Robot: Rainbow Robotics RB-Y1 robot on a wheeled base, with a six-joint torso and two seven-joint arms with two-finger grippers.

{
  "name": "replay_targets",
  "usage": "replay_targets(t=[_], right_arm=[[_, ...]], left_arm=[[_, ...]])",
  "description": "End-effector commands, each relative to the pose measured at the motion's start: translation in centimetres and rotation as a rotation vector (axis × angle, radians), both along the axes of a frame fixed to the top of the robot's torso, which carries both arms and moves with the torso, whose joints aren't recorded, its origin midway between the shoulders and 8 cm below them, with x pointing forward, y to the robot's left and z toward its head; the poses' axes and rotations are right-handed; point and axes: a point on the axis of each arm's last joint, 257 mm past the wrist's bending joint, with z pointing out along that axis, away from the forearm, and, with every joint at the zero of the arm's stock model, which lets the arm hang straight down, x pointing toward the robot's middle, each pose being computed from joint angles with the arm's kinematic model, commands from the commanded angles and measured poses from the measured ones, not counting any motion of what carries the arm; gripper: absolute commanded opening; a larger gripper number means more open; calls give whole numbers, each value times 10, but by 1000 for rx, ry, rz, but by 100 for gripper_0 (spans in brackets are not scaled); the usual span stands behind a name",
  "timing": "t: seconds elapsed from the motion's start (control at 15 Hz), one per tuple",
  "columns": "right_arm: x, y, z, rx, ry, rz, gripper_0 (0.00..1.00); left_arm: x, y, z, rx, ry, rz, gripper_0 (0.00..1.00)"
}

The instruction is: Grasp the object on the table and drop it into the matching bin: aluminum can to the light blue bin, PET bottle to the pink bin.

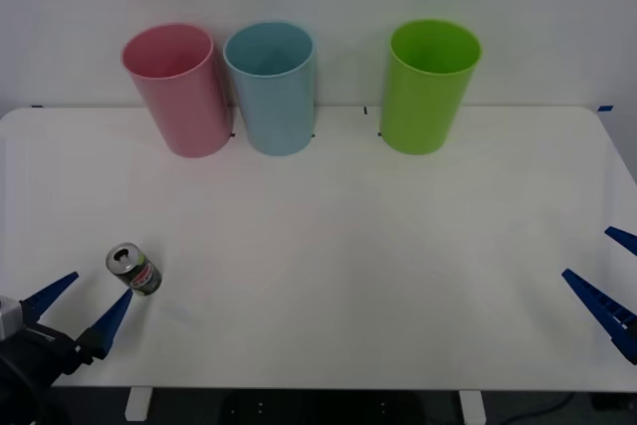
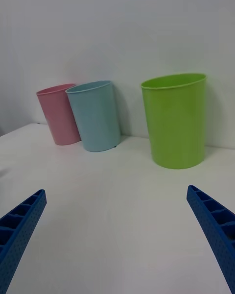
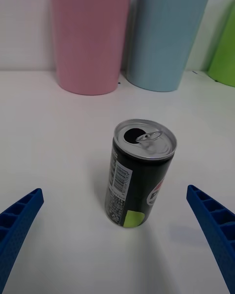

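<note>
The white surface [image 1: 328, 246] carries everything, and along its far edge stand three tall bins: the pink bin [image 1: 177, 92] toward the far-left corner, the light blue bin [image 1: 271, 87] just beside it, and a green bin [image 1: 428, 87] farther right, apart from the pair. Near the front-left corner the aluminum can [image 1: 133, 269] stands upright on the surface, silver top and open tab hole facing up, well apart from every bin. The left pincer [image 1: 85, 308] sits at the front-left edge, released, its blue fingers spread wide just short of the can and not touching it. The right pincer [image 1: 609, 276] waits at the right edge, also released and holding nothing. Judging by this, nothing is done yet: the grasp, the carry to the light blue bin and the drop all remain.
</note>
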Motion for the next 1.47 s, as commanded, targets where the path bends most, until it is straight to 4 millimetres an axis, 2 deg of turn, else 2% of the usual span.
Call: replay_targets(t=[0.07, 0.73, 1.13, 1.47], right_arm=[[0, 0, 0, 0, 0, 0, 100], [0, 0, 0, 0, 0, 0, 100], [0, 0, 0, 0, 0, 0, 100], [0, 0, 0, 0, 0, 0, 100]], left_arm=[[9, -5, -7, 5, 10, -11, 100], [42, -37, -17, -7, -2, -17, 100], [67, -50, -22, -13, -17, -33, 100], [73, -52, -23, -14, -16, -32, 100]])
